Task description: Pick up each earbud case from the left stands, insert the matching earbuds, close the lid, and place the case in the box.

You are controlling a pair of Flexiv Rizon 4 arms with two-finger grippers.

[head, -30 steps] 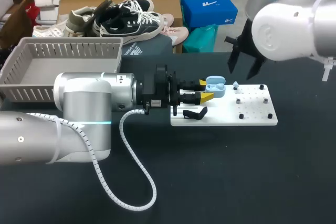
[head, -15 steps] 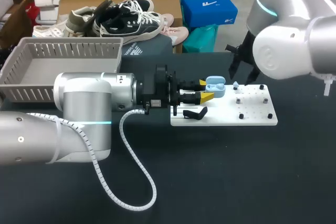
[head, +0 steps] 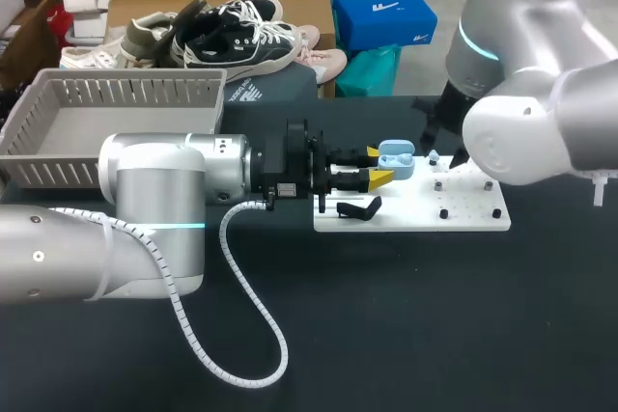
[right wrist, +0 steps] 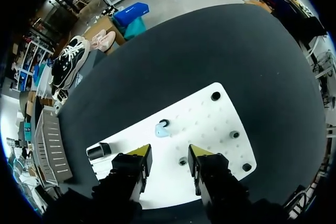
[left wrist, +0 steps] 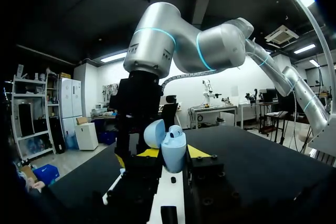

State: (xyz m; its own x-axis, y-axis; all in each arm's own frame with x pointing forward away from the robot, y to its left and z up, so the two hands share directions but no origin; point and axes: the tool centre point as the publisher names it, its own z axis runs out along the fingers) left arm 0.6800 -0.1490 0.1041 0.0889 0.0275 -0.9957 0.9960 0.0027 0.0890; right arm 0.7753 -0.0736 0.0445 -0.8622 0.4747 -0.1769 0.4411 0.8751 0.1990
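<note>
Gripping open blue earbud case (head: 396, 159) low in left jaws; likely light, slick. Hovering with right jaws apart over tiny earbud (right wrist: 161, 128), best pinched gently.

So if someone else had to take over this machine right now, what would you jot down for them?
The left end effector is shut on the light blue earbud case, lid open, at the white board.
The right end effector is open and holds nothing. It hovers over the board, with a light blue earbud lying just ahead of its tips.
Done: case gripped, lid open. An earbud already sits inside.
Left: pick up the earbud, seat it in the case, close the lid, put the case in the grey box.
</note>
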